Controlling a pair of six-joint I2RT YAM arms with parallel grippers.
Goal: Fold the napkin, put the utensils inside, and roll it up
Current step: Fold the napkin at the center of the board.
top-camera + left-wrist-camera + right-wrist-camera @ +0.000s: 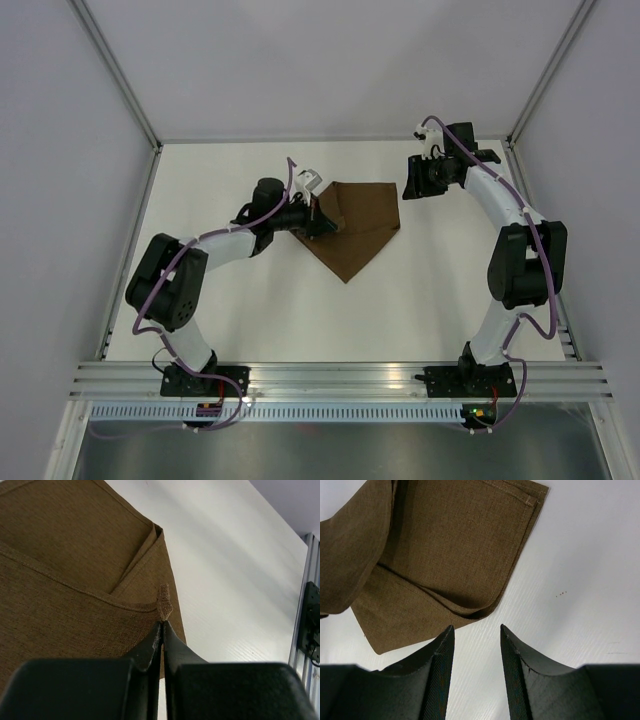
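One napkin, folded, on white table; left hand pinching its corner; right hand spread, just beside

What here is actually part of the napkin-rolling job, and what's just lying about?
Part of the job: dark-brown cloth napkin, partly folded; left fingers, pinched shut on its corner; right fingers, open beside its edge. No utensils show.
Just there: white table; silver metal rail along the near edge.
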